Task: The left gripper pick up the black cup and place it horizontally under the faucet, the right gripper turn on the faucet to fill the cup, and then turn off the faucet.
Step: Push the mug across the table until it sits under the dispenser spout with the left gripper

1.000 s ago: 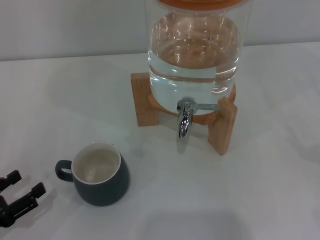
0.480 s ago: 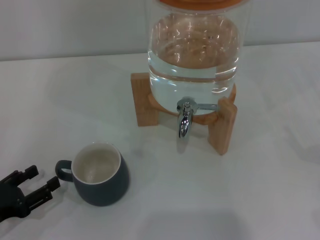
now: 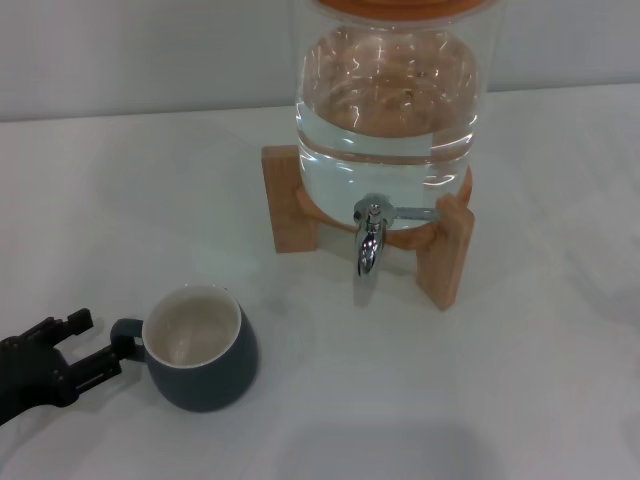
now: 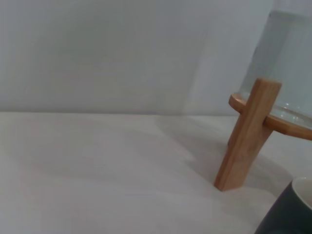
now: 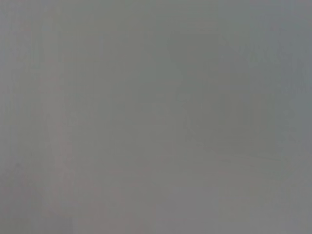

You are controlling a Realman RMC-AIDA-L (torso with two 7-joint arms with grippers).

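glass dispenser (image 3: pixel 392 100): it stands on its wooden stand (image 3: pixel 446 250) far across the white table (image 3: pixel 150 190), well apart from where I work; I leave it alone for now.
faucet (image 3: pixel 369 240): its chrome spout points down over bare table between the stand's legs; that is where the cup must end, so I judge my grasp should leave the rim free to face the spout.
black cup (image 3: pixel 197 348): upright, cream inside showing, near the table's front on my left side; its small loop handle points toward my left gripper.
left gripper (image 3: pixel 82 345): my jaws are parted, empty, fingertips just beside the handle; I should ease forward so one finger goes each side of the handle or wall, low and level, then close gently so the squat mug does not skid or tip.
right gripper: not seen; parked somewhere out of view.
change: half a second ago my fingertips lay farther from the handle; they have crept closer; the cup has not moved.
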